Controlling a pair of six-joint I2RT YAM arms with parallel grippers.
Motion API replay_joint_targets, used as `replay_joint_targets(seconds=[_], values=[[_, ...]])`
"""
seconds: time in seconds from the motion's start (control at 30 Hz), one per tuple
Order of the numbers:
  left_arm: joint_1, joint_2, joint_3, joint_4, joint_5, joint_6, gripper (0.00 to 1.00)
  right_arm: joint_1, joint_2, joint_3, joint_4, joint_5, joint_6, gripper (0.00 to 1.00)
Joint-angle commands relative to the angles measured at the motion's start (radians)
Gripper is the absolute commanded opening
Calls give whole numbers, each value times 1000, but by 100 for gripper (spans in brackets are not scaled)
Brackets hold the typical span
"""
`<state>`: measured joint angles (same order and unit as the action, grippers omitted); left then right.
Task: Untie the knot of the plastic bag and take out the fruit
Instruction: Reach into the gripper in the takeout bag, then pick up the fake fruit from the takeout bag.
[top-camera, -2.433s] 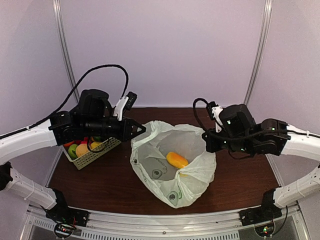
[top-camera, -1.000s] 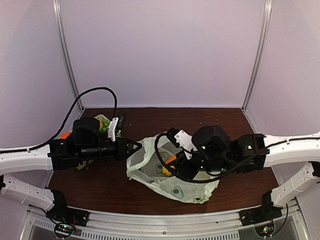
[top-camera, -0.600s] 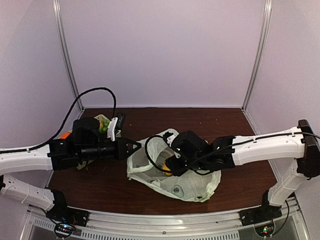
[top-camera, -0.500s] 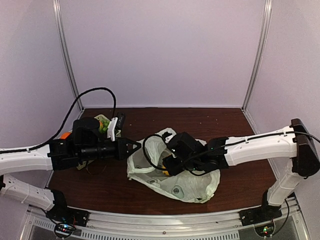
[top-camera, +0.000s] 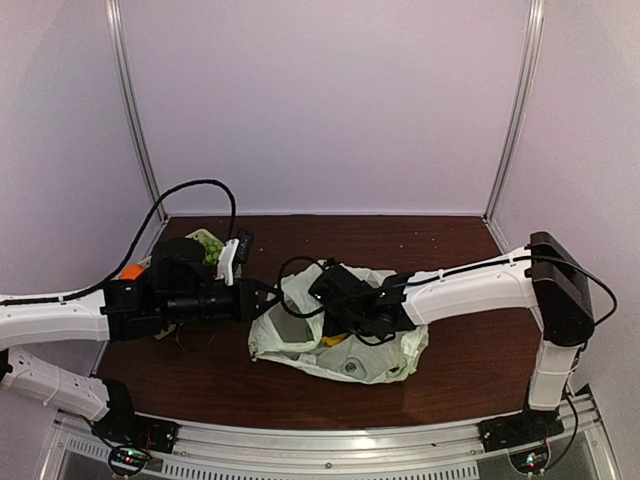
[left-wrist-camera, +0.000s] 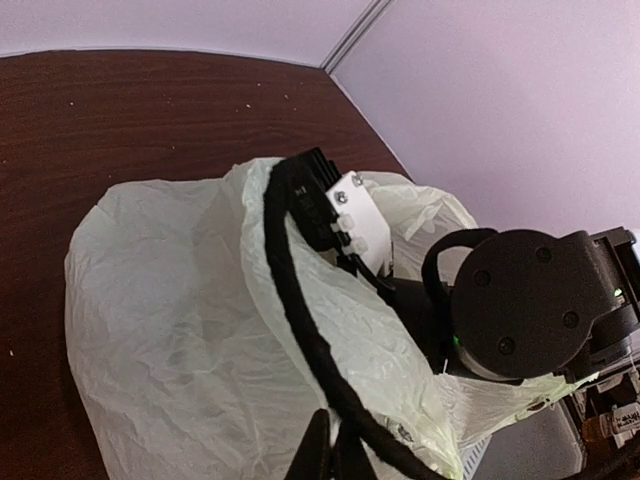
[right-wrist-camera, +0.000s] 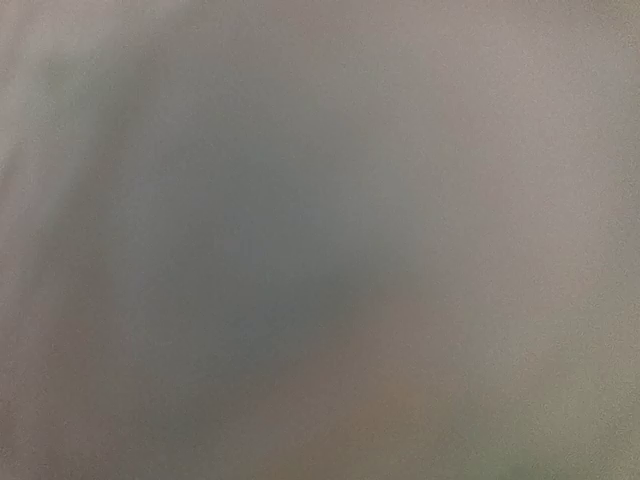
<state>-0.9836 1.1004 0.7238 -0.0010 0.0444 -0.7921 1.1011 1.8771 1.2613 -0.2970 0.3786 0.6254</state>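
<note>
**Item 1, plastic bag** (top-camera: 400, 345): a large, thin, crinkled carrier of translucent pale greenish-white film. It lies slumped at the middle of the dark brown wooden table (top-camera: 480, 250). Its mouth gapes toward the left, and a small grey printed mark (top-camera: 350, 368) shows on its near side.

**Item 2, fruit** (top-camera: 333, 341): one orange-yellow piece, seen only in part. It sits inside the bag, just below the right arm's wrist, and its shape cannot be made out.

**Item 3, left gripper** (top-camera: 262, 297): it reaches in level from the left. Its fingers are pressed together on the bag's left rim, with the thin film nipped between the tips.

**Item 4, right gripper** (top-camera: 322, 310): it is pushed into the bag's mouth from the right. A fold of film covers the fingers, so whether they stand apart or together cannot be told. Its own wrist view is a flat grey blur.

**Item 5, black cable** (left-wrist-camera: 300, 300): a thick corded line that loops from the right wrist across the top of the bag.

**Item 6, pale slotted basket** (top-camera: 200, 238): it stands at the far left of the table, mostly hidden behind the left arm. A bunch of green grapes (top-camera: 210, 252) shows in it. A small orange round piece (top-camera: 130, 270) shows just beside the arm, and whether it lies in the basket cannot be told
</note>
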Motion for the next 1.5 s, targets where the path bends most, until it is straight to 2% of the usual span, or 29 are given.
replay_joint_targets(seconds=[0.0, 0.2, 0.33, 0.6, 0.8, 1.17, 1.47], values=[[-1, 10, -25, 55, 0, -14, 0, -14, 53, 27, -8, 44, 39, 78], [-1, 5, -44, 70, 3, -30, 0, -18, 117, 52, -23, 52, 70, 82], [-1, -7, -50, 69, -1, -32, 0, -23, 134, 47, -9, 51, 79, 81], [-1, -5, -49, 64, 1, -29, 0, -41, 152, 58, 9, 15, 64, 48], [-1, 5, -45, 58, -2, -40, 0, -39, 68, 6, 44, -14, 41, 36], [-1, 8, -32, 61, -61, -73, 0, 11, -200, -172, 189, -169, -132, 34], [-1, 7, -34, 79, -105, -116, 0, 69, -391, -338, 328, -355, -172, 35]])
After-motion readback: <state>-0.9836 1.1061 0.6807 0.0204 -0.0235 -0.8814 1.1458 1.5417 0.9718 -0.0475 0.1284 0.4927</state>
